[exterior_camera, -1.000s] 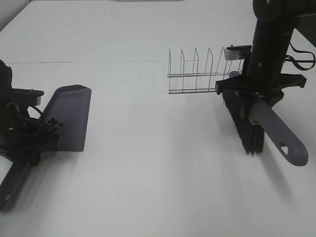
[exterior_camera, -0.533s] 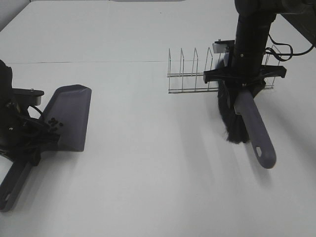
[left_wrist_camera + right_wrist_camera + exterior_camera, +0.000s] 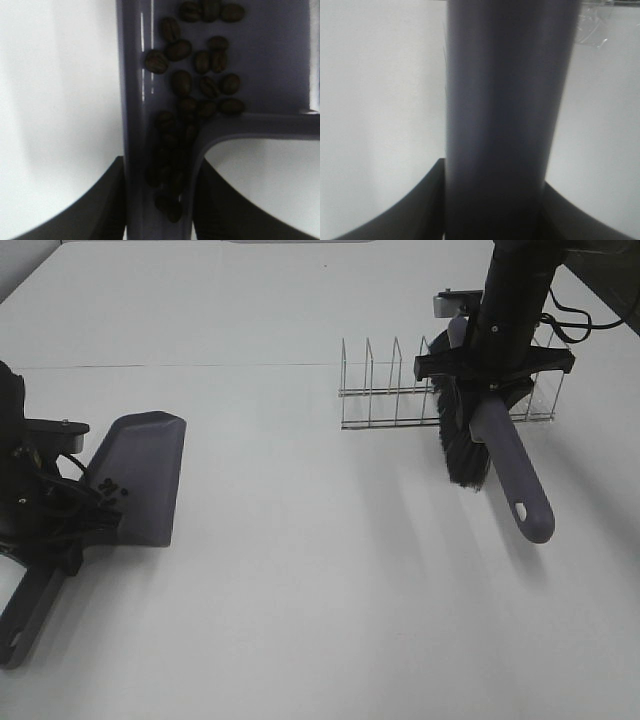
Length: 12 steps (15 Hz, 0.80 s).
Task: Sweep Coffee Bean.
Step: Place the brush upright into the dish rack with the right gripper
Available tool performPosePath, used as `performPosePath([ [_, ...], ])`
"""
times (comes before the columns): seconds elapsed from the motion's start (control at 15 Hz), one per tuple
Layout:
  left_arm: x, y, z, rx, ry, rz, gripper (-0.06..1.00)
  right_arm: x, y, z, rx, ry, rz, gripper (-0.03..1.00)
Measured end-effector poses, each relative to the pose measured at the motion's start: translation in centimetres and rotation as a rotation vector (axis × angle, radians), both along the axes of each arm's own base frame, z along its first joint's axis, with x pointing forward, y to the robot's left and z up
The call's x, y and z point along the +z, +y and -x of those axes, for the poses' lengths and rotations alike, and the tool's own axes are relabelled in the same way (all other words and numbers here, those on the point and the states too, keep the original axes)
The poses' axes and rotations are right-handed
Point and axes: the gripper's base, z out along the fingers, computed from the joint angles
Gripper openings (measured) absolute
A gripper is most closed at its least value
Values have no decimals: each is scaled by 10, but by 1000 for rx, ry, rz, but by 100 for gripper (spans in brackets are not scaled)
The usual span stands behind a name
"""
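Sweeping was judged done: the coffee beans (image 3: pixel 181 82) were seen gathered in the dustpan (image 3: pixel 140 475) clamped in the left jaws, the brush (image 3: pixel 505 460) gripped in the right jaws at the wire rack (image 3: pixel 385 394).

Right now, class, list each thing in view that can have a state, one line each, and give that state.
dustpan: held by its handle, beans inside.
coffee beans: gathered in the dustpan, some down in the handle channel.
brush: held by its handle, tilted, bristles by the rack.
wire rack: standing upright.
left gripper: shut on the dustpan handle.
right gripper: shut on the brush handle.
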Motion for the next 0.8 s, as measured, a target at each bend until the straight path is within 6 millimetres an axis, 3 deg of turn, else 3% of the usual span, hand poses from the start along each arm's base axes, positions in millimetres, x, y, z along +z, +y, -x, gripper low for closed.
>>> performPosePath([
  [0.27, 0, 0, 0, 0, -1, 0, 33, 5, -5, 2, 0, -18, 65, 28],
  [0.4, 0, 0, 0, 0, -1, 0, 33, 30, -7, 22, 4, -30, 63, 28],
  [0.53, 0, 0, 0, 0, -2, 1, 33, 40, -10, 47, 1, -1, 59, 28],
  [0.67, 0, 0, 0, 0, -2, 1, 33, 28, -12, 80, -14, 60, 26, 28],
  [0.8, 0, 0, 0, 0, -2, 1, 33, 12, -9, 95, -35, 79, -24, 28],
])
